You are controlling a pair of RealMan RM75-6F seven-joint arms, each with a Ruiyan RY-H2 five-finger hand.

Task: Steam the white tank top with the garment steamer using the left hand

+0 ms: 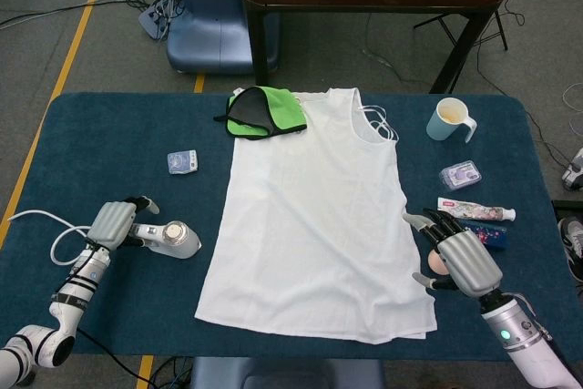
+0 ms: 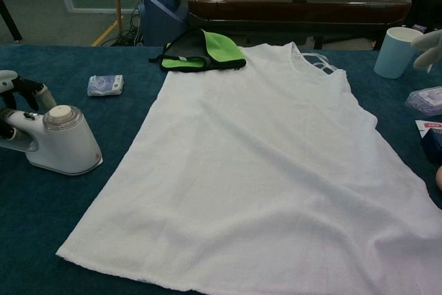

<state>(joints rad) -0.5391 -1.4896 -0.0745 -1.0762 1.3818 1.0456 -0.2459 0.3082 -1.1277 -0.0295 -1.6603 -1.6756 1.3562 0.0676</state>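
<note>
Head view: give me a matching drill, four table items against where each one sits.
Things:
1. steamer
2. mug
3. green and black cloth
4. tank top

Places:
A. far right part of the table, beyond the small packet
B. spread flat down the middle of the table
C. left of the white garment, at the left hand
D. at the far edge, overlapping the garment's top left corner

Pairs: 1-C, 2-A, 3-D, 4-B
</note>
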